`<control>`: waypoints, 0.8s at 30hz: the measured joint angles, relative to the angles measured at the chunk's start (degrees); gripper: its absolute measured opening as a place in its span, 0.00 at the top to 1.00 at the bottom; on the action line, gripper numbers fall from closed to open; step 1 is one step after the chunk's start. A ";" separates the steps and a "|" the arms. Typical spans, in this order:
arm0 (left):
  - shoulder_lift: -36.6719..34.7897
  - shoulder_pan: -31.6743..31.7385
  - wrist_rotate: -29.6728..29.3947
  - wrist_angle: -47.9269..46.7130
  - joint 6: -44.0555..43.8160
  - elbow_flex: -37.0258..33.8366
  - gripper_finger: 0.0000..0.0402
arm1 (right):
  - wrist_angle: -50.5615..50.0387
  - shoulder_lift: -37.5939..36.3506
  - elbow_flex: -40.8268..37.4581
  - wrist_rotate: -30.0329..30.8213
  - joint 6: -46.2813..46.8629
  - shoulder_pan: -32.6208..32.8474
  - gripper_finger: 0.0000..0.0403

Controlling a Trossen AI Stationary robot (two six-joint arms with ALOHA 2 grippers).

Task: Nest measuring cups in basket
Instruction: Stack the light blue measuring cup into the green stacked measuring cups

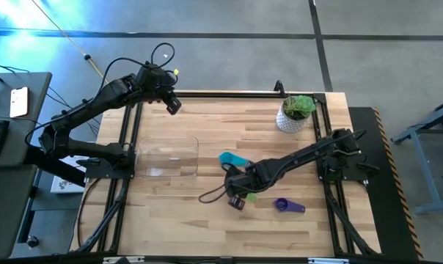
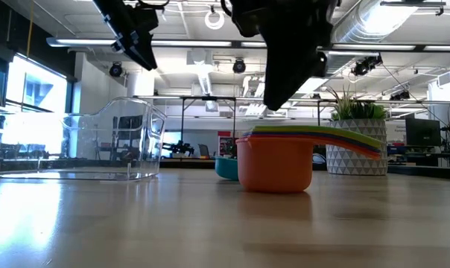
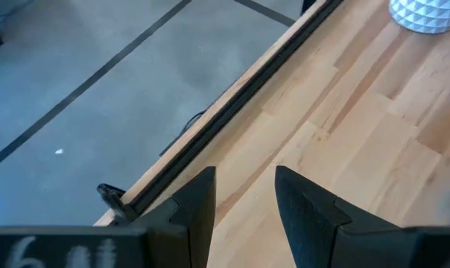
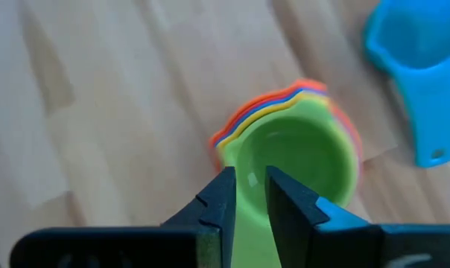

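A nested stack of measuring cups point(image 4: 299, 149) stands on the table, with orange outermost point(image 2: 275, 164) and green innermost. Its handles point(image 2: 352, 138) point toward the table's right. My right gripper point(image 4: 249, 175) hangs just above the stack point(image 2: 273, 104), open by a narrow gap over the green cup's rim at the handle side. A cyan cup point(image 1: 231, 159) lies behind the stack and a purple one point(image 1: 287, 206) to its right. The clear basket point(image 1: 166, 141) sits left of them point(image 2: 113, 141). My left gripper point(image 1: 173, 107) is open, raised over the far edge.
A white pot with a green plant point(image 1: 295, 114) stands near the far right corner point(image 2: 355, 149). Black rails point(image 3: 232, 97) frame the table's far and side edges. Bare wood lies between the basket and the stack, and along the near side.
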 joint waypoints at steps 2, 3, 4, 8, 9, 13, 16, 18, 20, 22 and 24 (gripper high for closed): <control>0.00 0.00 1.37 0.01 0.00 0.00 0.67 | 0.00 0.00 -0.01 0.91 0.78 -0.93 0.84; 0.00 0.00 2.10 0.01 0.00 0.00 0.67 | 0.00 0.00 0.00 1.09 1.10 -1.53 0.84; 0.00 0.00 2.74 -0.01 0.00 0.00 0.67 | 0.01 0.00 0.01 1.09 1.12 -2.12 0.84; 0.00 -0.02 4.52 -1.04 0.00 0.00 0.67 | 1.14 -0.02 0.20 0.09 -1.05 -4.77 0.84; 0.00 -0.02 4.56 -1.58 0.01 0.00 0.67 | 1.06 -0.02 0.63 -0.10 -2.38 -5.41 0.84; 0.00 -0.02 4.61 -3.94 1.17 0.00 0.67 | 0.88 -0.11 3.44 -0.20 -8.14 -8.56 0.84; 0.00 -0.02 4.62 -5.46 1.51 0.00 0.67 | 0.52 -0.12 6.14 -0.90 -13.37 -11.45 0.84; 0.00 -0.02 4.62 -6.16 1.53 0.00 0.67 | 0.63 -0.15 7.13 -2.86 -16.95 -13.68 0.84; 0.00 -0.02 4.61 -6.64 1.53 0.00 0.67 | 0.35 -0.15 7.29 -4.81 -20.12 -15.99 0.84; 0.00 -0.02 4.60 -6.78 1.54 0.00 0.67 | 0.16 -0.15 7.32 -6.82 -23.08 -18.25 0.84; 0.00 0.00 4.60 -7.14 1.53 0.00 0.67 | 0.16 -0.15 7.33 -9.15 -26.12 -20.28 0.83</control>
